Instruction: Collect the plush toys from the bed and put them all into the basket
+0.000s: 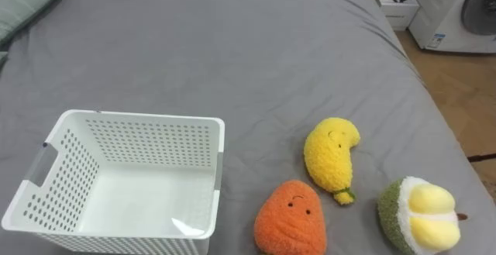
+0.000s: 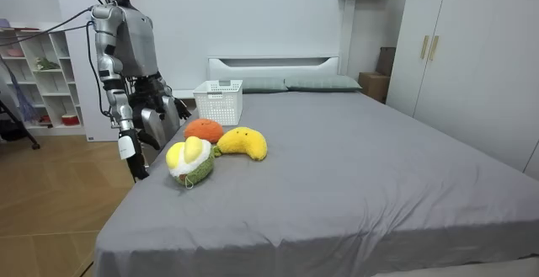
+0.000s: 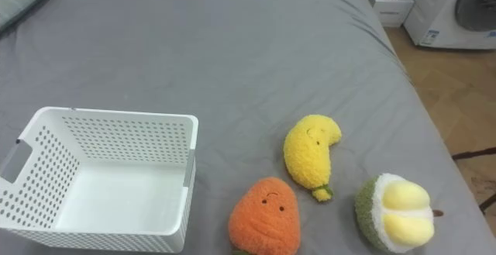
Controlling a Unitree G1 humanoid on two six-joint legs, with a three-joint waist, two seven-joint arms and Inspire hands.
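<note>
Three plush toys lie on the grey bed [image 1: 232, 46]: an orange carrot [image 1: 291, 218] at the near edge, a yellow banana [image 1: 332, 156] just behind it, and a green and yellow durian [image 1: 419, 213] to the right. A white perforated basket [image 1: 139, 119] stands empty to the left of the toys, about a hand's width from the carrot. In the room view I stand at the bedside by the toys [image 2: 202, 146]. My right hand [image 2: 138, 170] hangs low beside the bed edge. My left hand [image 2: 173, 107] is down by my hip near the basket [image 2: 219, 102].
A washing machine [image 1: 465, 11] and a small white stand [image 1: 397, 5] are on the wooden floor past the bed's right edge. Pillows [image 2: 286, 83] lie at the headboard. White shelves [image 2: 42, 83] stand behind me.
</note>
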